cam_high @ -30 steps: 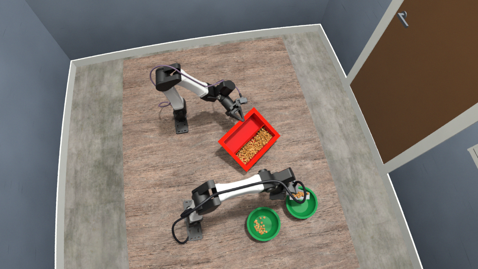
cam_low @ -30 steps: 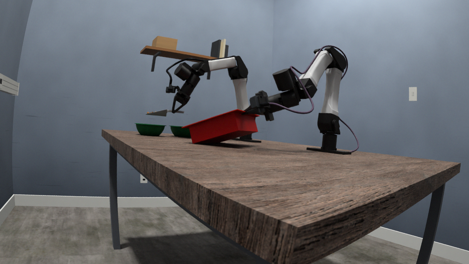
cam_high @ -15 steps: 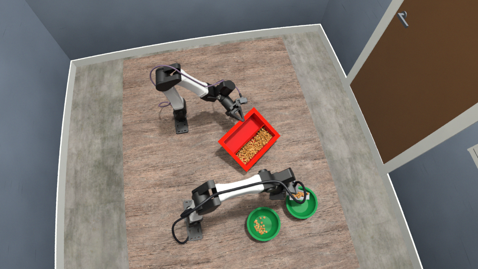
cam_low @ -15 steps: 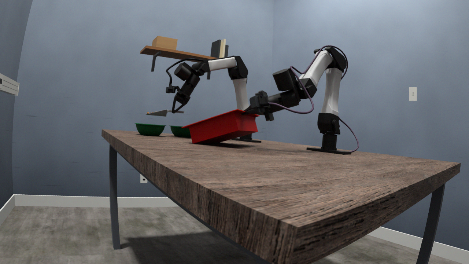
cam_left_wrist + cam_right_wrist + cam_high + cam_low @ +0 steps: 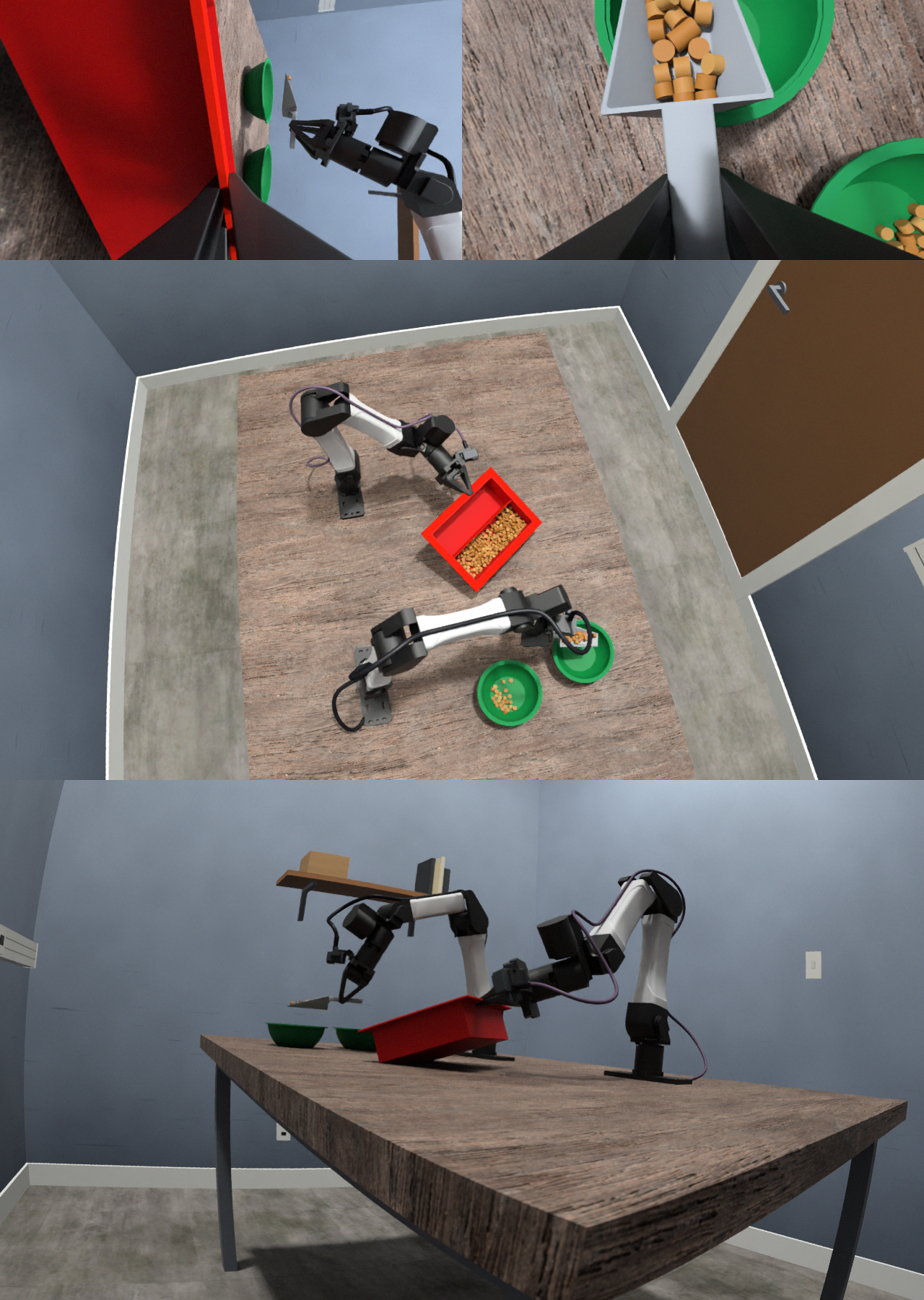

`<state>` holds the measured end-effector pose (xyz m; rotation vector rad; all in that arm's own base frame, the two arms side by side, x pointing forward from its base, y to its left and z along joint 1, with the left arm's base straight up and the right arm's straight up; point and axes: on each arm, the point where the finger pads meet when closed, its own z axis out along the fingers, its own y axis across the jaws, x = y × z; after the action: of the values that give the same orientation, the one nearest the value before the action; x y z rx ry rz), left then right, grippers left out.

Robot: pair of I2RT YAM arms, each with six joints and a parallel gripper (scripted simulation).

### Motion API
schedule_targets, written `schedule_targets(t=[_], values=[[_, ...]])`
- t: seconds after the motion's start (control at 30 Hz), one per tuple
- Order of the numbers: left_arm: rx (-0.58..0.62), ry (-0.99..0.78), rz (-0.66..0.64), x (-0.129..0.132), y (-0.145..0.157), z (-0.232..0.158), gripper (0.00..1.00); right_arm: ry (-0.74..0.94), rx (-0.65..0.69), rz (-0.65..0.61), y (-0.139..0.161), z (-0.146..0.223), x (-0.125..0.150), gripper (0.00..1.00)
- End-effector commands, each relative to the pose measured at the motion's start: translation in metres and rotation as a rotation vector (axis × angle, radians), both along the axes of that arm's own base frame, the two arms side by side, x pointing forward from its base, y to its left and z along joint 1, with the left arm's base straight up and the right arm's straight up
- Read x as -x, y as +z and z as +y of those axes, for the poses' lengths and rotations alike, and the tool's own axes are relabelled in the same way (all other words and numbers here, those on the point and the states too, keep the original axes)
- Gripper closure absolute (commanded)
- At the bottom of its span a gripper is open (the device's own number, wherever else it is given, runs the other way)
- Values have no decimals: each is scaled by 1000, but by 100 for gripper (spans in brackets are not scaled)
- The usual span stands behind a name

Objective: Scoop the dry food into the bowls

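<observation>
My left gripper (image 5: 469, 492) (image 5: 483, 1000) (image 5: 227, 186) is shut on the rim of the red box (image 5: 518, 500) (image 5: 426, 1032) (image 5: 207, 72), whose gripped side is raised. Food (image 5: 494, 541) lies in the box's lower compartment. My right gripper (image 5: 342, 1001) (image 5: 289, 125) (image 5: 695, 184) is shut on the handle of the grey scoop (image 5: 315, 1003) (image 5: 289, 99) (image 5: 691, 144). The scoop holds several pieces above the outer green bowl (image 5: 585, 666) (image 5: 295, 1035) (image 5: 257, 90) (image 5: 794, 47), whose visible floor shows no pieces. The other green bowl (image 5: 526, 687) (image 5: 355, 1039) (image 5: 257, 173) (image 5: 870, 202) holds several pieces. Both bowls stand upright.
The box's upper compartment (image 5: 471, 515) shows no food. The right arm (image 5: 465, 625) reaches between the box and the food-holding bowl. The outer bowl stands near the table's far edge. A wall shelf (image 5: 362, 886) is behind the right arm.
</observation>
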<state>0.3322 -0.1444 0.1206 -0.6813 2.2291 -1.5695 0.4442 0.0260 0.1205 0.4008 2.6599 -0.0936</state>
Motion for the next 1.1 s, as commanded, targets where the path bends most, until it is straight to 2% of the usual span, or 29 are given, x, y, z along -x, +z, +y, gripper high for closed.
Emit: schedule_targets(t=[0.0, 0.6, 0.8, 0.83, 0.87, 0.93, 0.97, 1.07], values=[[-1, -25, -137, -11, 34, -2, 100, 7, 1, -53, 17, 1, -12, 100], [-1, -25, -137, -11, 34, -2, 100, 13, 1, -14, 3, 2, -4, 100], [-1, -25, -137, -11, 34, -2, 100, -37, -48, -10, 11, 9, -9, 100], [-1, -24, -136, -11, 34, -2, 100, -46, -59, -28, 21, 10, -10, 100], [-1, -24, -136, -11, 34, -2, 100, -58, -62, 8, 7, 11, -11, 100], [-1, -24, -136, -11, 34, -2, 100, -69, -76, -20, 19, 12, -13, 100], [-1, -24, -136, -11, 34, -2, 100, -82, -81, 3, 12, 12, -14, 100], [-1, -24, -136, -11, 34, -2, 100, -119, -108, 2, 18, 12, -17, 100]])
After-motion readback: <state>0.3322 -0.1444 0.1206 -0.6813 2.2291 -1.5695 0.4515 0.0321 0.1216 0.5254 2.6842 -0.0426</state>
